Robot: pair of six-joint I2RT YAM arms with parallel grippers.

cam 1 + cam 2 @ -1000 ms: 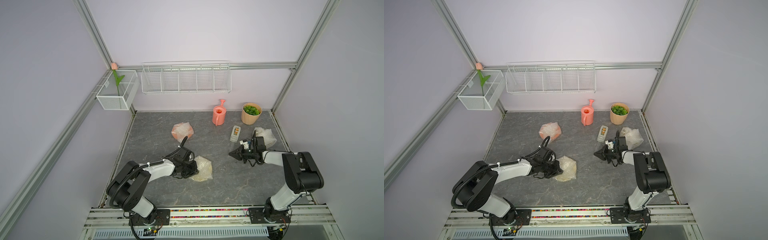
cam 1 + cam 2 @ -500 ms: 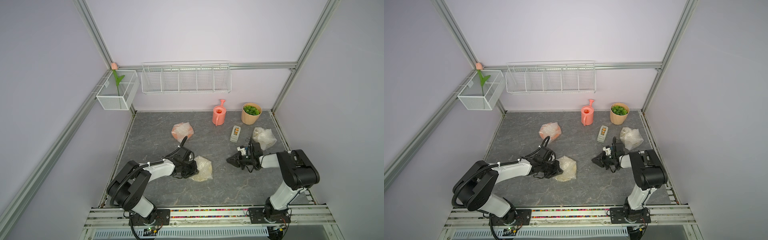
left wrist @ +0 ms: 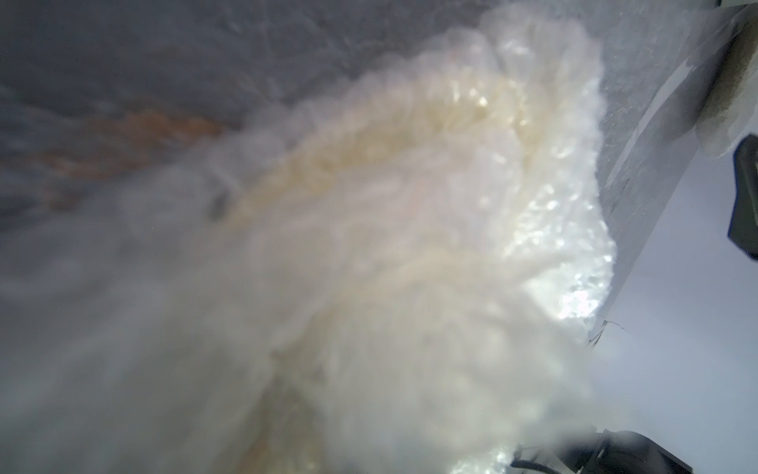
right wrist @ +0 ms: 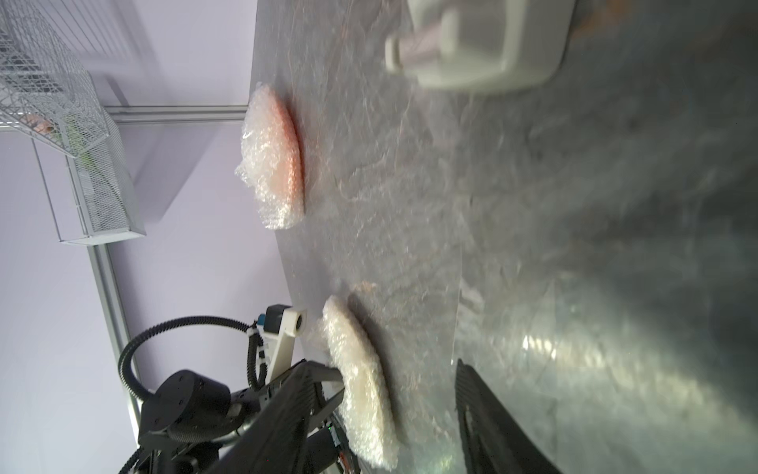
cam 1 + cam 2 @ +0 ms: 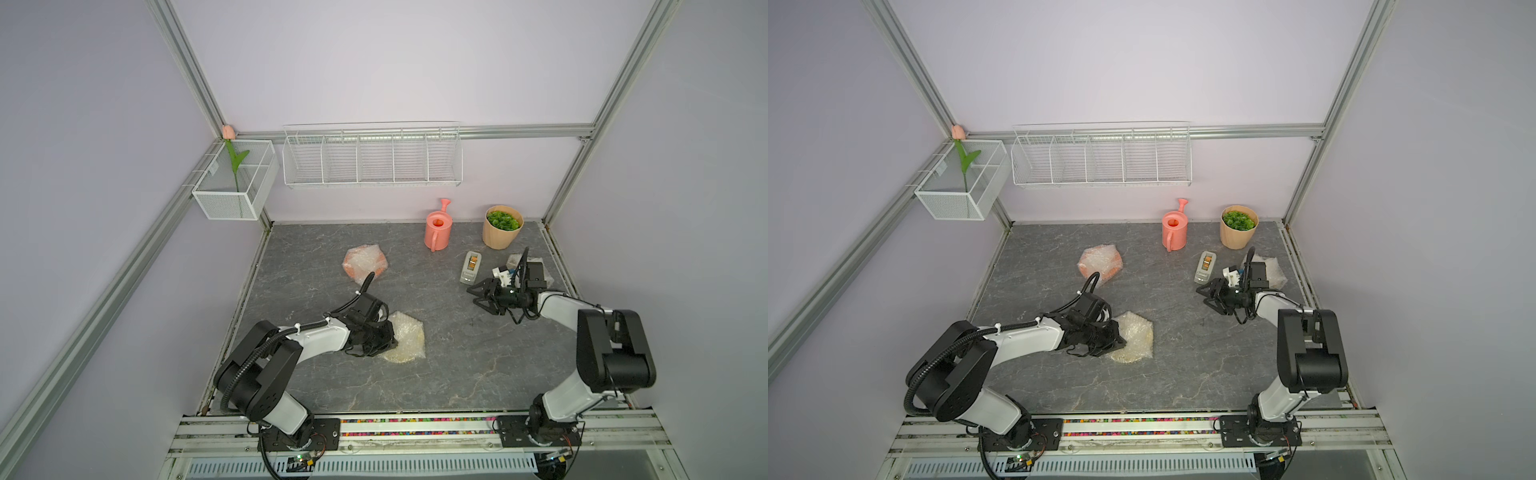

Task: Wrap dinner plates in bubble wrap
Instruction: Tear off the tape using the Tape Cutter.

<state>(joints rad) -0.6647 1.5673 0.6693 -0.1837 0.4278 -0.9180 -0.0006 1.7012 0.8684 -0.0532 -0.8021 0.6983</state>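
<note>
Bubble wrap [image 5: 409,340] edge: left claw [image 5: 390,343] pressed together | right claw [image 5: 476,298] spread above grey tabletop [image 5: 436,374]

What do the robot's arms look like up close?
Two matching arms. The left arm and right arm each have smooth white tubes joined by chunky round black joints. A ribbed black cable loops along the left one. The ends carry black pointed jaws and a little white camera box. Both stand on black base plates.

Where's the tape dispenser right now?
In both top views the tape dispenser lies back right on the table, between the watering can and the right gripper.
</note>
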